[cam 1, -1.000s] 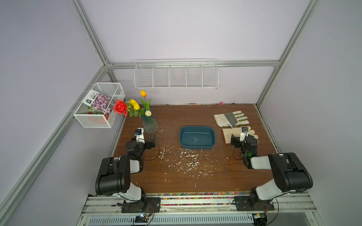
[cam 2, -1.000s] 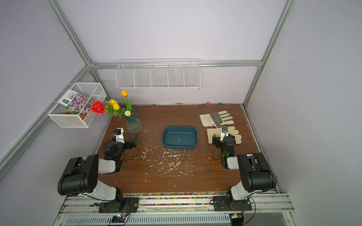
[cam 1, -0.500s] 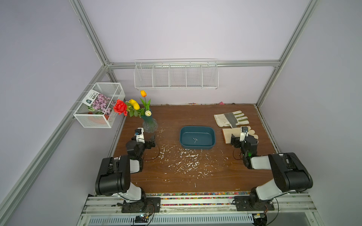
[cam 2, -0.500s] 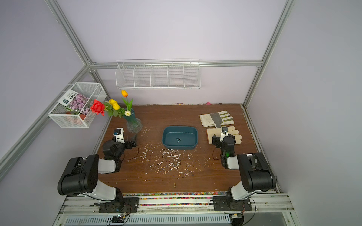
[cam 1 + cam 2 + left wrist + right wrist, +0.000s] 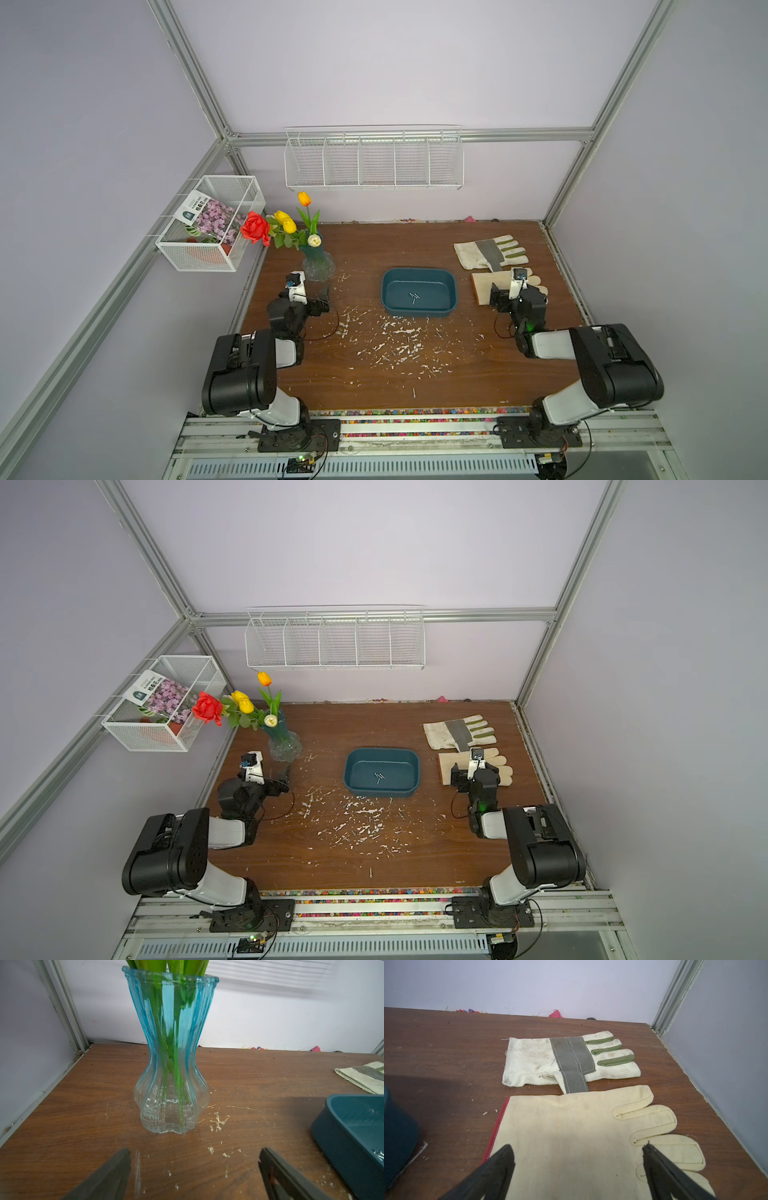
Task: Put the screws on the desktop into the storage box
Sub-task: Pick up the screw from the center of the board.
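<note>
Left pincer spread wide, empty, low over desktop. Vase stands just ahead of its tips, not touching. Right pincer also spread, empty, tips above plain glove; can't tell if they touch it. Striped glove lies further ahead, thumb reaching the plain one's edge. Box sits between the pincers, right of the left one and left of the right one, apart from both. Few screws lie mid-box. Lone screw on desktop well behind both pincers, near front edge. White flecks scattered in front of box; can't tell if more screws are mixed in.
</note>
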Controlling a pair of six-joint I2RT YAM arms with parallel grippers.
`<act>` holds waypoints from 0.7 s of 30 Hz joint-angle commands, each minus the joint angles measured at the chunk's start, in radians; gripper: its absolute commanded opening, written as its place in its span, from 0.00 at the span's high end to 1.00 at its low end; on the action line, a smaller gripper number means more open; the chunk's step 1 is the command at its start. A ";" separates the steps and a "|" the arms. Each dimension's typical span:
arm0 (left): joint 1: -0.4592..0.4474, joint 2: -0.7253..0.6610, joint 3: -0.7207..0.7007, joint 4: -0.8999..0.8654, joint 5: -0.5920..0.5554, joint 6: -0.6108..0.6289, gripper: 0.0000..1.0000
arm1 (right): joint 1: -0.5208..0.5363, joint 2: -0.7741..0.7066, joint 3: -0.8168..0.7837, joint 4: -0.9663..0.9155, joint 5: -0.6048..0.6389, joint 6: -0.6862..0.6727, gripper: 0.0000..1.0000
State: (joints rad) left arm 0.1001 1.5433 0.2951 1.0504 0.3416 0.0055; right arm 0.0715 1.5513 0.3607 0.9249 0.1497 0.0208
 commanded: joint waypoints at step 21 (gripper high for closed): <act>-0.136 -0.278 0.302 -0.634 -0.175 -0.094 0.00 | 0.038 -0.433 0.302 -0.729 0.163 0.058 0.01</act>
State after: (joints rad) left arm -0.0265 1.2987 0.5312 0.5827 0.1837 -0.0235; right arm 0.0914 1.1809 0.6113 0.3923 0.2676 0.0425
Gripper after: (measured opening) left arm 0.995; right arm 0.990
